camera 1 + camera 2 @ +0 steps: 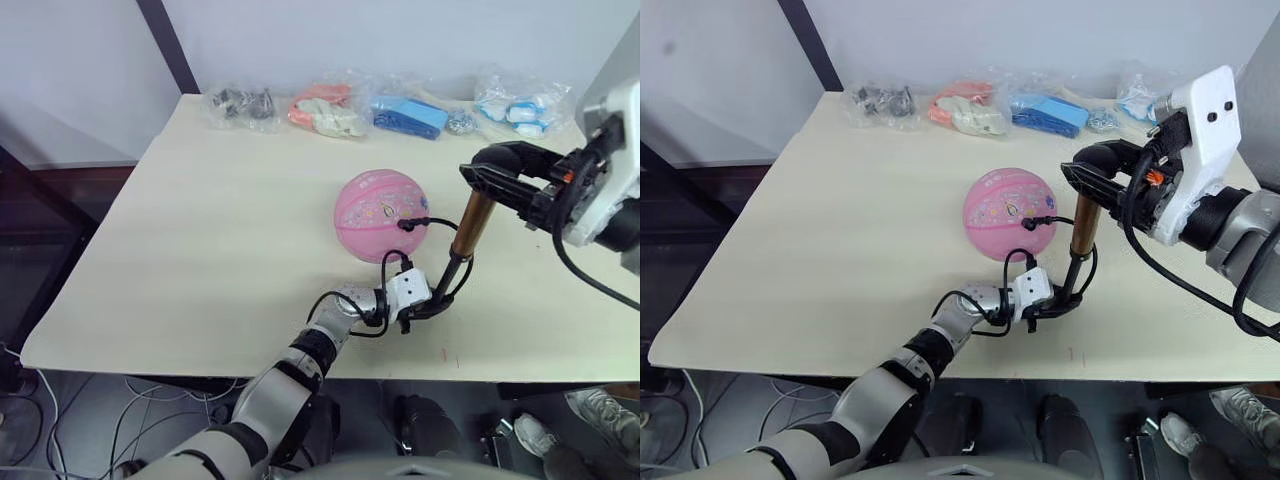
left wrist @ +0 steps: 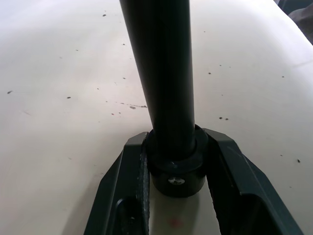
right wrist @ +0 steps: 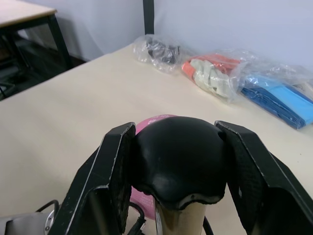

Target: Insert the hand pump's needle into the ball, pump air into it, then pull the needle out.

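**benchguy:** Where's everything sitting right now?

**pumpwatcher:** The ball (image 1: 381,215) is out in the middle of the table (image 1: 200,260), a bit toward the robot's right, well clear of every edge. The hand pump (image 1: 1077,250) stands nearly upright just to the right of it, tilted a little, foot close to the near edge. The black hose (image 1: 432,222) loops from the pump over to the ball's right side, where the black fitting touches the ball. The needle itself is too small to make out.

**benchguy:** And the grippers?

**pumpwatcher:** The left gripper (image 2: 176,166) pinches the pump's black bottom collar, one finger on each side, low on the tabletop. The right gripper (image 3: 178,161) has its fingers clamped on either side of the black handle (image 3: 178,159) at the pump's top.

**benchguy:** Any room to move?

**pumpwatcher:** Loads of bare table to the left of the ball and in front of it. The plastic bags (image 1: 330,108) are lined up along the far edge, well apart from the ball. On the right there's open table beyond the pump.
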You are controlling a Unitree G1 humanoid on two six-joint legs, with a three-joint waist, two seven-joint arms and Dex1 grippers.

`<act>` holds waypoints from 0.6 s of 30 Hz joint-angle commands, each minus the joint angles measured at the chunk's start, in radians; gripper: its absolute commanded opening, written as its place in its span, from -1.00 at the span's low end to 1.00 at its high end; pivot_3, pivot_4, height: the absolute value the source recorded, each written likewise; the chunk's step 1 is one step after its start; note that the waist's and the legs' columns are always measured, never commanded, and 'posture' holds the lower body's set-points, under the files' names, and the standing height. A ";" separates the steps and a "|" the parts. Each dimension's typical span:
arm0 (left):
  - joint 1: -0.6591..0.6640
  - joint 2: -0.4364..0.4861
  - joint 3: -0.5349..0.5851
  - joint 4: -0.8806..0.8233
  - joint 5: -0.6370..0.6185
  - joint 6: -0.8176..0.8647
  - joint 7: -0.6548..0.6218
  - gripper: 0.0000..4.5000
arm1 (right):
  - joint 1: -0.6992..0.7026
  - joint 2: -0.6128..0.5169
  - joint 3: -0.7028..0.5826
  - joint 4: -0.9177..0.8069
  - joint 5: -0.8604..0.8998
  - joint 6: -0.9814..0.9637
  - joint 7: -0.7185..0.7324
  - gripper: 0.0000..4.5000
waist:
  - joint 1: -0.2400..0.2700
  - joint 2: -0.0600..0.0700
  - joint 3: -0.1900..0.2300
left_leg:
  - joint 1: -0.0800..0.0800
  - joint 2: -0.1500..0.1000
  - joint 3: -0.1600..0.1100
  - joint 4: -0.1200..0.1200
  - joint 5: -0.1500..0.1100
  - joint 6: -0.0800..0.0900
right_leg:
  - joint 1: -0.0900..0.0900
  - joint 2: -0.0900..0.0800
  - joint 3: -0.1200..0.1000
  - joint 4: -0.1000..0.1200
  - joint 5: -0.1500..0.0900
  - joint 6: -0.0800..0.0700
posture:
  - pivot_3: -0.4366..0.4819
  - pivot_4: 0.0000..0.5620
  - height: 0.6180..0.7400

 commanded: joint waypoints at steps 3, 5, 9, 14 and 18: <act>0.041 0.015 -0.037 0.058 0.040 0.033 -0.016 -0.51 | 0.069 0.020 -0.088 -0.031 -0.114 -0.066 -0.022 -0.08 | 0.001 -0.001 -0.001 | -0.003 0.000 0.000 0.000 0.000 0.000 | -0.002 -0.001 0.000 0.000 0.000 0.000 | -0.05 -0.47 1.00; 0.039 0.015 -0.037 0.060 0.040 0.033 -0.014 -0.51 | 0.172 0.081 -0.057 -0.051 -0.183 -0.086 -0.005 -0.08 | 0.002 -0.004 -0.003 | -0.003 0.000 -0.002 0.000 0.000 0.000 | -0.001 -0.001 -0.002 0.000 0.000 0.001 | -0.05 -0.47 1.00; 0.037 0.015 -0.037 0.061 0.039 0.035 -0.012 -0.51 | 0.370 0.186 0.037 -0.049 -0.389 -0.139 0.076 -0.08 | 0.001 -0.007 -0.005 | 0.004 0.000 -0.001 0.000 0.000 0.000 | 0.005 0.000 -0.002 0.000 0.000 0.001 | -0.05 -0.47 1.00; 0.037 0.019 -0.035 0.058 0.038 0.038 -0.010 -0.51 | 0.528 0.296 0.187 0.011 -0.632 -0.208 0.163 -0.08 | -0.003 -0.014 -0.018 | 0.010 0.002 -0.001 0.000 0.000 0.000 | 0.009 0.002 -0.001 0.000 -0.002 -0.003 | -0.05 -0.47 1.00; 0.039 0.020 -0.033 0.054 0.038 0.041 -0.008 -0.51 | 0.590 0.392 0.313 0.076 -0.783 -0.258 0.212 -0.08 | -0.003 -0.015 -0.025 | 0.013 0.004 -0.001 0.000 0.000 0.000 | 0.010 0.005 -0.001 0.000 -0.002 -0.004 | -0.05 -0.47 1.00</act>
